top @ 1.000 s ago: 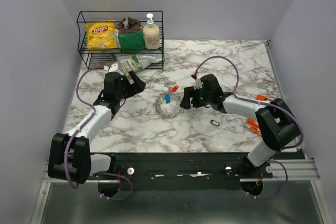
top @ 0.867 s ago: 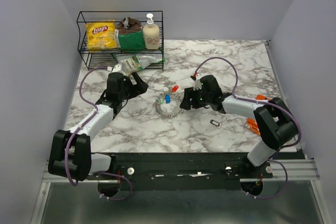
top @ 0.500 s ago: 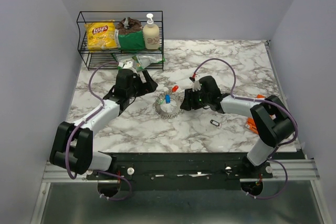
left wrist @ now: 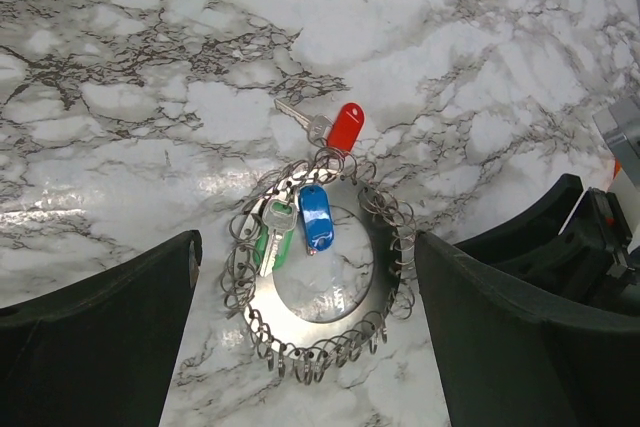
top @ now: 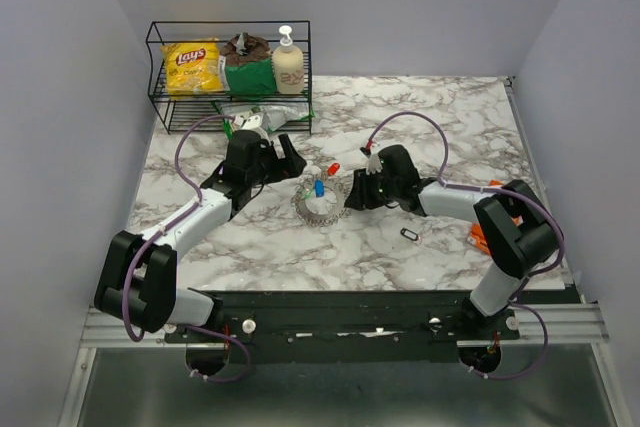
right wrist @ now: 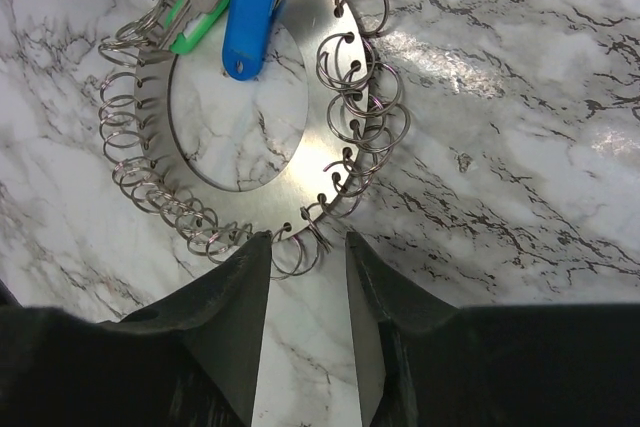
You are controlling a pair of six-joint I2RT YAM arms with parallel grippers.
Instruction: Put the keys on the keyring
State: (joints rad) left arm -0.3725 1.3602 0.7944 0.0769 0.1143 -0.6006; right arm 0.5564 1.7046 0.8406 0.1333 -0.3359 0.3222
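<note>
Left gripper (left wrist: 306, 239) gapes wide, empty, over the flat silver loop-fringed keyring (right wrist: 318, 137); right gripper (right wrist: 307, 239), narrowly parted, holds nothing at its right rim.

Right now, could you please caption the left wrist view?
Open left gripper over ringed metal keyring disc: blue key and green key on it, red key at its rim.

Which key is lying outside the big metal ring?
The red key. It lies outside the keyring on the marble, while the blue key and green key lie side by side over its opening.
</note>
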